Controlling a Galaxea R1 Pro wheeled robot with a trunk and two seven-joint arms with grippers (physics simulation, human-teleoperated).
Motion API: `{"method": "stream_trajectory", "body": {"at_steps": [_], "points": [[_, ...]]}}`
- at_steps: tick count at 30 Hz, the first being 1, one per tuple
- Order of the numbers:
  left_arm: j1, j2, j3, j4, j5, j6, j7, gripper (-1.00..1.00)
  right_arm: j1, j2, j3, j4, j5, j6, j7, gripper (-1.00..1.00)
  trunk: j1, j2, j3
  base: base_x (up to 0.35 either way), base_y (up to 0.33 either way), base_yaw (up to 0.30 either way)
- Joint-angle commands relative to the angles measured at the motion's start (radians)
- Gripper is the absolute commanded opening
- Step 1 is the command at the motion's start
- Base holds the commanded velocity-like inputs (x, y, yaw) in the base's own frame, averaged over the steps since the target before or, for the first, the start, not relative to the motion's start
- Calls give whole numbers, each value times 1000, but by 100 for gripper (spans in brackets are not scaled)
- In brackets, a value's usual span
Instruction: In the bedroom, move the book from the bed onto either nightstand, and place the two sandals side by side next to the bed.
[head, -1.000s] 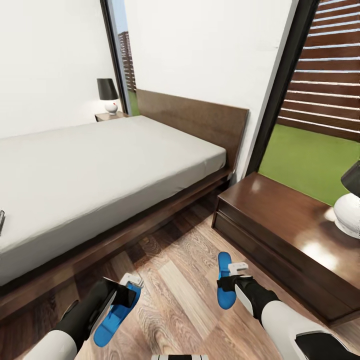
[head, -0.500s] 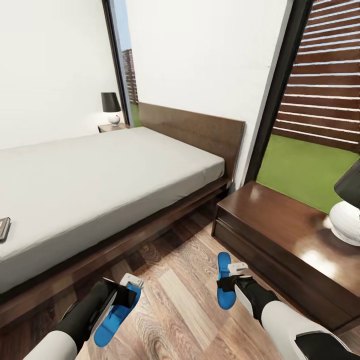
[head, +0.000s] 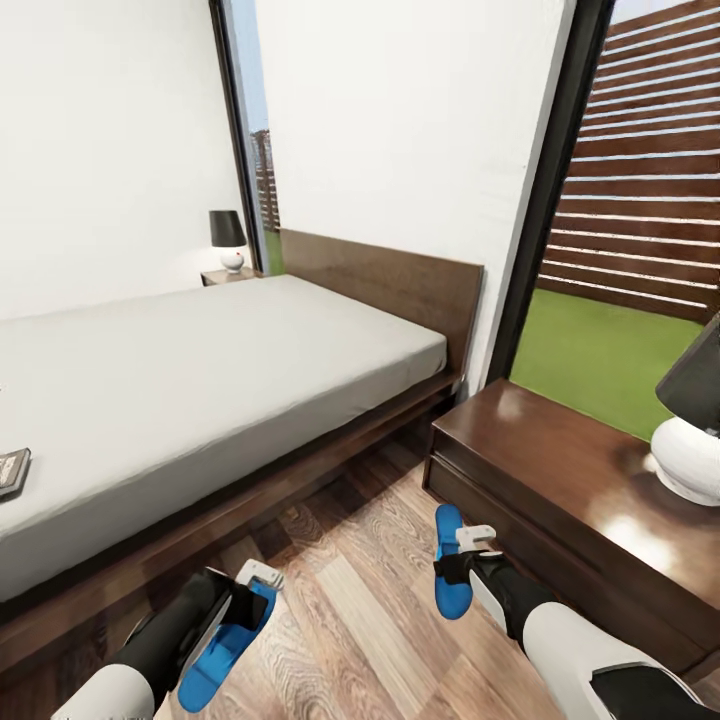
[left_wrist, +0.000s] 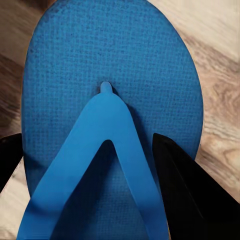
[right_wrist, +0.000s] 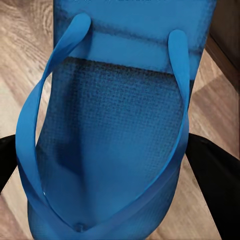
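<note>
A strip of bare plank floor (head: 350, 590) ran beside the bed (head: 200, 370), open between its wood frame and the nightstand (head: 560, 490) at the headboard end. Each pincer, left (head: 250, 590) and right (head: 470, 550), carried a sandal (head: 215, 650) (head: 450, 575) over that strip. The nightstand's front blocked passage away from the bed; a lamp (head: 690, 430) occupied part of its top surface. The mattress lay open apart from a book (head: 12, 470) near its foot end.

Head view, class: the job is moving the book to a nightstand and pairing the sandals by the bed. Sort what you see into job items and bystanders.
Job items:
left sandal
right sandal
book
bed
near nightstand
far nightstand

Bystanders:
near lamp
far lamp
window
</note>
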Motion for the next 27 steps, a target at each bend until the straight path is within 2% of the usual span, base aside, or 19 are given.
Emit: {"method": "stream_trajectory", "body": {"at_steps": [1, 7, 27], "points": [[-7, 0, -3, 0, -12, 2, -6, -100, 0, -1, 6, -2, -2, 6, -1, -100, -1, 0, 3, 0, 0, 0], [-29, -17, -10, -1, -17, 8, -2, -100, 0, -27, 6, -3, -4, 5, -1, -100, -3, 1, 26, 0, 0, 0], [-35, -21, -4, 5, -15, 2, 1, -100, 0, -29, 7, -4, -5, 4, -1, -100, -12, 6, 104, 0, 0, 0]]}}
